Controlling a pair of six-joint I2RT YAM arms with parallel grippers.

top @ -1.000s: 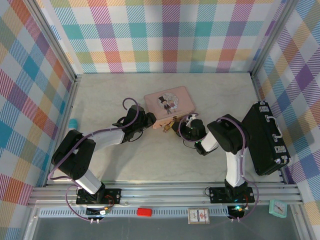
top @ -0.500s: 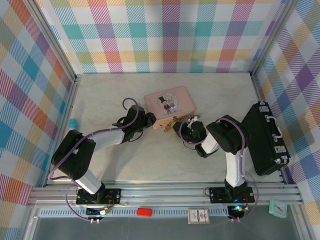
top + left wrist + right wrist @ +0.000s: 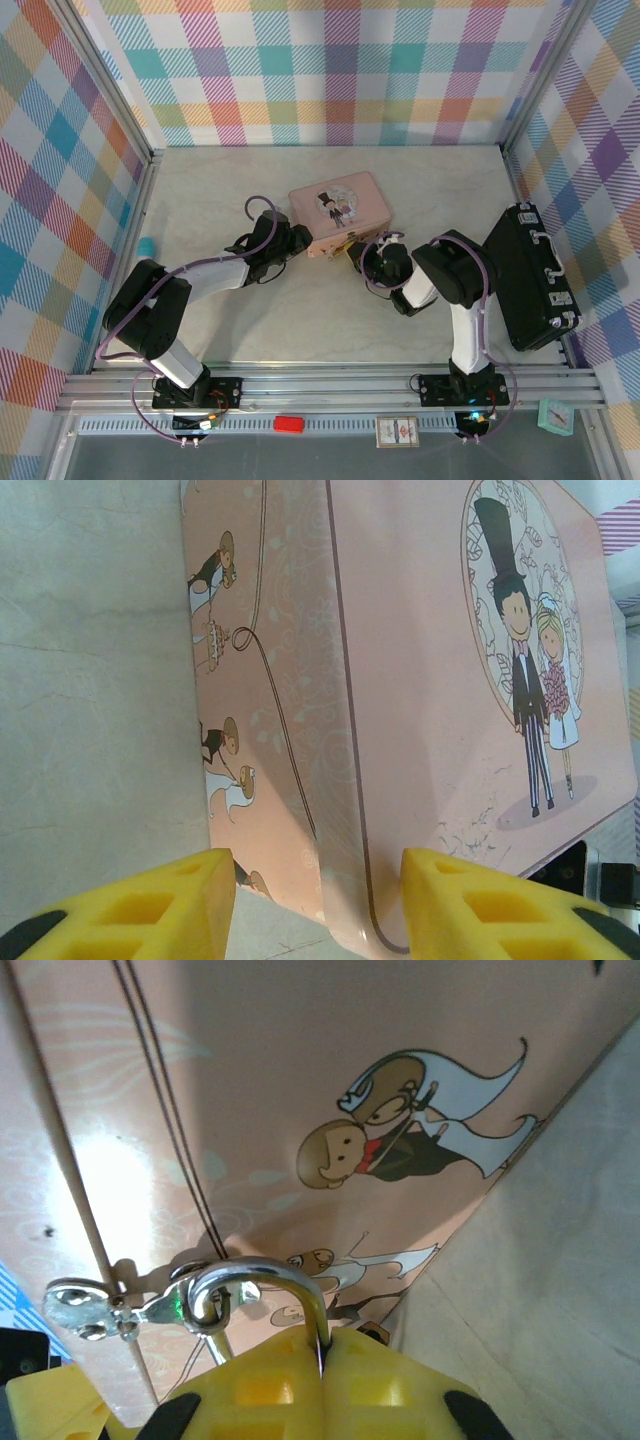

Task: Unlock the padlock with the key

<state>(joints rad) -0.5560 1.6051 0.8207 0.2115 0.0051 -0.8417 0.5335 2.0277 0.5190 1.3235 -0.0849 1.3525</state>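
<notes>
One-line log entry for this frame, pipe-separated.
right gripper: shut on padlock, shackle through hasp of pink tin | left gripper: open, astride tin corner | lock state: cannot tell

Pastel plaid all over the walls (image 3: 340, 70): teal, pink, yellow and purple bands on white. The tabletop (image 3: 220, 190) is pale grey marble with faint veins. Here's the tin (image 3: 340, 213), soft pink, printed with a cartoon groom in a black top hat and a bride in white, with thin brown lines along its side. Yellow pads (image 3: 150, 910) on the left end effector (image 3: 318, 905), yellow again on the right end effector (image 3: 322, 1385). The padlock (image 3: 262, 1276) shows a shiny silver shackle. Black case (image 3: 530, 290) at the right, and a teal object (image 3: 147, 245) at the left.
</notes>
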